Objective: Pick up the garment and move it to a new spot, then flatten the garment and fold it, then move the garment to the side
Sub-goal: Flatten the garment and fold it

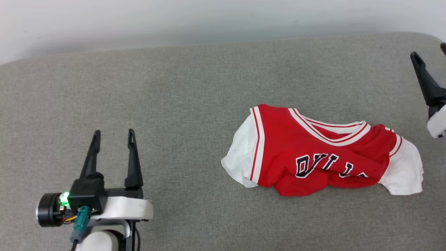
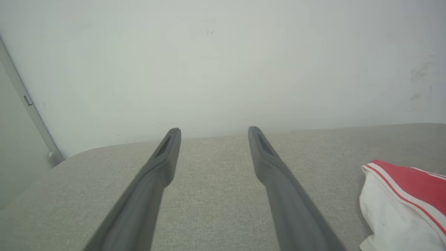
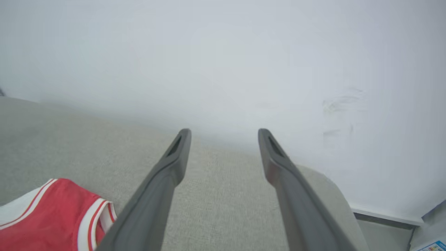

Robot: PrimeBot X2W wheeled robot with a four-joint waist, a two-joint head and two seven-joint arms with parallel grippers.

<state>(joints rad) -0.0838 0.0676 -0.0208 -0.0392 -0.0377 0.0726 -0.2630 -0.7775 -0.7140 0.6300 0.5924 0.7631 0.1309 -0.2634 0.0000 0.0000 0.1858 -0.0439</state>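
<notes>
Shirt (image 1: 324, 153) lies rumpled and unfolded on the grey cushion (image 1: 174, 87), right of middle, with the left gripper (image 1: 113, 134) and right gripper (image 3: 224, 139) spread wide and empty either side, so flattening, folding and moving aside look undone.

The head view's right edge is cutting off my right gripper (image 1: 428, 50), showing one finger and the other's tip. The garment (image 1: 324, 153) is bunching over its own black letters (image 1: 315, 165), hiding their lower parts; both wrist views are cropping it.
</notes>
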